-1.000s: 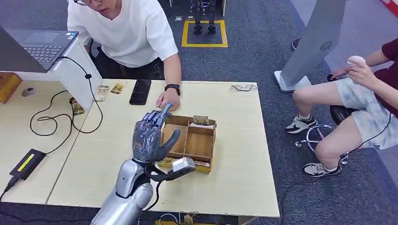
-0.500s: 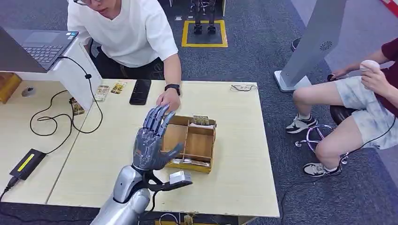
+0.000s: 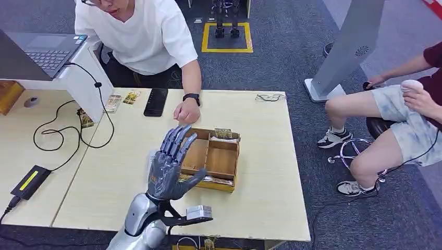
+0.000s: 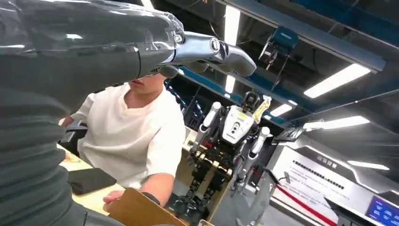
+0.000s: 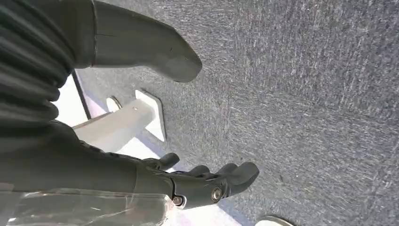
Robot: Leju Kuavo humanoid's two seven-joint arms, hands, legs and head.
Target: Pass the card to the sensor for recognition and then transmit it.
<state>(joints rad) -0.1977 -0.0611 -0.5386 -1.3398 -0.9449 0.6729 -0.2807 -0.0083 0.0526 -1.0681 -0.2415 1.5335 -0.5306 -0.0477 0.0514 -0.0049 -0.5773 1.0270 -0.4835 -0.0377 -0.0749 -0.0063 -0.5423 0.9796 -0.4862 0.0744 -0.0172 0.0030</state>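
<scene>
Left hand (image 3: pixel 169 166) raised over the table (image 3: pixel 260 172), fingers spread, holding nothing, beside the cardboard tray (image 3: pixel 221 160) with cards (image 3: pixel 223 134) in its far compartment. Right hand (image 5: pixel 141 155) hanging above carpet, open, empty.

I'm looking at a robotics lab or demo hall: grey carpet (image 3: pixel 292 62), a pale worktop (image 3: pixel 260 172) with a laptop (image 3: pixel 36 52). A humanoid robot (image 4: pixel 235 136) stands on display under strip lights (image 4: pixel 339 80).
</scene>
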